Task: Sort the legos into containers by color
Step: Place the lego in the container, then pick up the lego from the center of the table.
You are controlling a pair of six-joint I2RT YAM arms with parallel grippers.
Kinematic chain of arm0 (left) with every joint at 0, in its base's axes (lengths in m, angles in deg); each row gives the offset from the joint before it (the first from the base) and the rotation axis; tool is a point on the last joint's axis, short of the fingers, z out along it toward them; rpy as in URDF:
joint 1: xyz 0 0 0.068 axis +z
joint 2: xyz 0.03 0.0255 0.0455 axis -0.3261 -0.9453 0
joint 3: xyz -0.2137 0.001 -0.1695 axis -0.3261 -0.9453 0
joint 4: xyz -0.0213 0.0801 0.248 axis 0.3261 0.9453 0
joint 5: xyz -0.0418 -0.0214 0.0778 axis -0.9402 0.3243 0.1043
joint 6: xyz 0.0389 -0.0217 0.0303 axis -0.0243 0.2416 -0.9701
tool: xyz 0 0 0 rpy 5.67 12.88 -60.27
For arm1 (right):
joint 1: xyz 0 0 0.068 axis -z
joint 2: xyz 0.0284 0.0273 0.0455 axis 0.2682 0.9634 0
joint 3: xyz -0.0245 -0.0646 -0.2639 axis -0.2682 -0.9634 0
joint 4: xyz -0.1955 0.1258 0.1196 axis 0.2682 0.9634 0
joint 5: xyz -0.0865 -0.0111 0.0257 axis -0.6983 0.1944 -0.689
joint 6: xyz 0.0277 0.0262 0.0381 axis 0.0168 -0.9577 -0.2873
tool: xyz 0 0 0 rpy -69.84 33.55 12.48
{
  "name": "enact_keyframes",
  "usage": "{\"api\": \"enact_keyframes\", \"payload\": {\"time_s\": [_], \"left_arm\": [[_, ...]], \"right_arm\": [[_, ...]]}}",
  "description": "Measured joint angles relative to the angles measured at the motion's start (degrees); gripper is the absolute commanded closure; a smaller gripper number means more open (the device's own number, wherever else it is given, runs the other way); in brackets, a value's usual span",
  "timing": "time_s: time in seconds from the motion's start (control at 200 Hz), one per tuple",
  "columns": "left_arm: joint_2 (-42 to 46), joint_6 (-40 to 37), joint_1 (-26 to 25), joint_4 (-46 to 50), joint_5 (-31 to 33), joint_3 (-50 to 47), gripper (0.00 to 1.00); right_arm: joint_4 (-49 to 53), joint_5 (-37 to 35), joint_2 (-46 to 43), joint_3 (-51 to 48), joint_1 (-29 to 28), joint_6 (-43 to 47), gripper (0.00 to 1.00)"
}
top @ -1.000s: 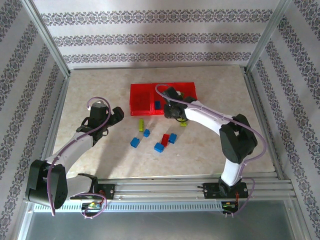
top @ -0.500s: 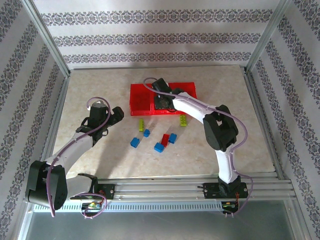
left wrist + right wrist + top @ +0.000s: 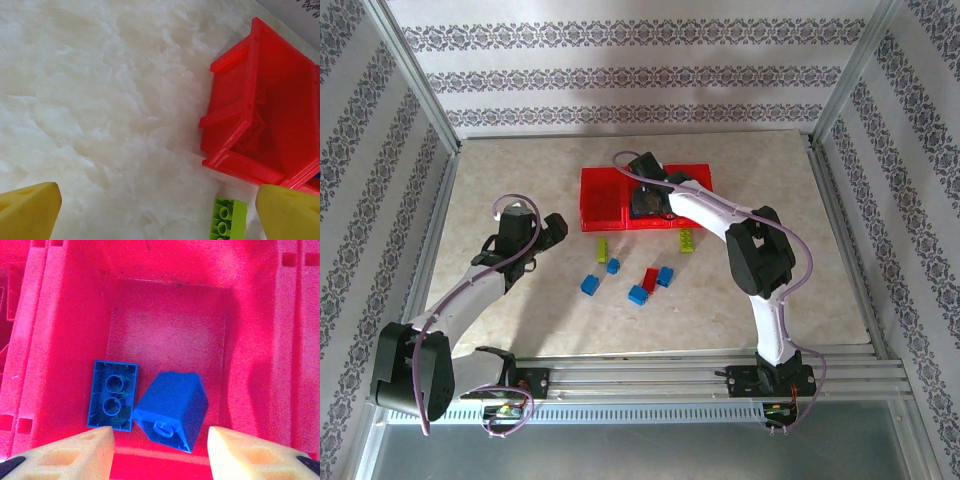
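The top camera looks down from behind; both wrist cameras hover close, all sharing the containers (image 3: 598, 195).

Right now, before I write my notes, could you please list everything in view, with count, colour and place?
bins: three, red, joined in a row, far middle of the table
binned bricks: two, blue, in the middle bin
blue bricks: four, blue, loose on the table nearer than the bins
red brick: one, red, among the loose blue ones
green bricks: two, yellow-green, on the table close to the bins
table: one, pale marble
left claw: open, above the table left of the bins
right claw: open, above the middle bin
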Motion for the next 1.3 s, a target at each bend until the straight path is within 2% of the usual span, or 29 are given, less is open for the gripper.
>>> {"api": "enact_keyframes", "payload": {"time_s": [0.295, 0.57, 0.805, 1.069, 1.299], "left_arm": [[0.02, -0.02, 0.00, 0.02, 0.00, -0.04, 0.00], [0.57, 0.00, 0.00, 0.20, 0.02, -0.04, 0.00], [0.59, 0.00, 0.00, 0.20, 0.00, -0.04, 0.00], [0.57, 0.02, 0.00, 0.15, -0.07, -0.04, 0.00], [0.42, 0.57, 0.02, 0.15, -0.33, -0.07, 0.00]], "right_arm": [[0.00, 0.22, -0.85, -0.72, -0.02, 0.02, 0.47], [-0.11, 0.94, -8.26, -5.44, -1.31, -0.31, 0.47], [-0.68, 1.66, -17.00, -15.08, -2.01, -3.74, 0.46], [0.92, 2.29, -25.46, -28.48, -2.54, -10.86, 0.40], [2.56, 3.89, -27.74, -33.92, -5.25, -16.65, 0.33]]}}
